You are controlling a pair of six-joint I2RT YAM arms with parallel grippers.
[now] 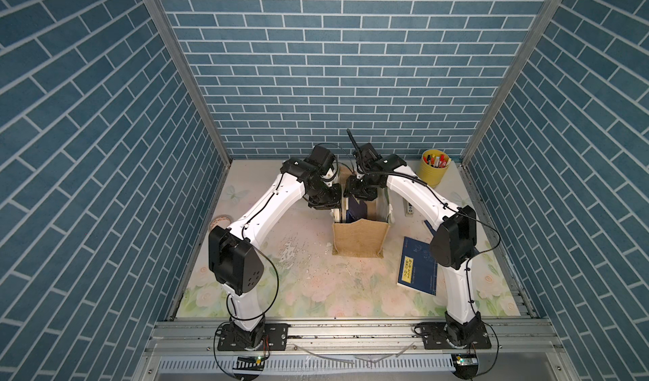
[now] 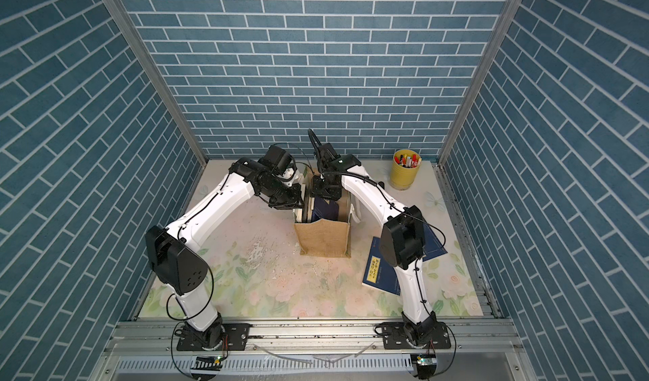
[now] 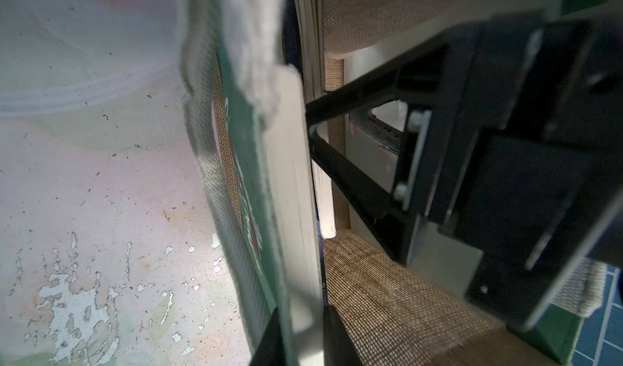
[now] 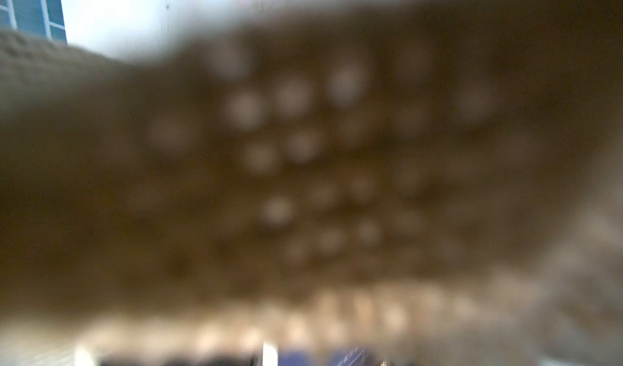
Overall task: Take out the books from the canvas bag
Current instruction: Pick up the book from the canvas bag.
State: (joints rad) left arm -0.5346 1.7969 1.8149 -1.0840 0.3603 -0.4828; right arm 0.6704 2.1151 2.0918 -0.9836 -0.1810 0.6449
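Note:
The canvas bag (image 1: 360, 237) (image 2: 321, 237) stands upright at mid-table, its mouth open upward. Dark blue books (image 1: 356, 211) (image 2: 325, 211) stand on edge inside it. My left gripper (image 1: 333, 203) (image 3: 300, 313) is shut on the bag's green left wall (image 3: 256, 185) together with a pale slab lying against it. My right gripper (image 1: 361, 195) (image 2: 326, 193) reaches down into the far end of the bag, and its jaws are hidden. One of its black fingers (image 3: 354, 179) shows in the left wrist view. Blurred burlap (image 4: 303, 145) fills the right wrist view, with a strip of blue books (image 4: 337, 357) at its edge.
A dark blue book with a yellow title strip (image 1: 418, 267) (image 2: 381, 270) lies flat right of the bag, another blue book (image 2: 433, 246) partly under my right arm. A yellow pen cup (image 1: 435, 172) stands at the back right. A tape roll (image 1: 219, 221) lies at the left edge.

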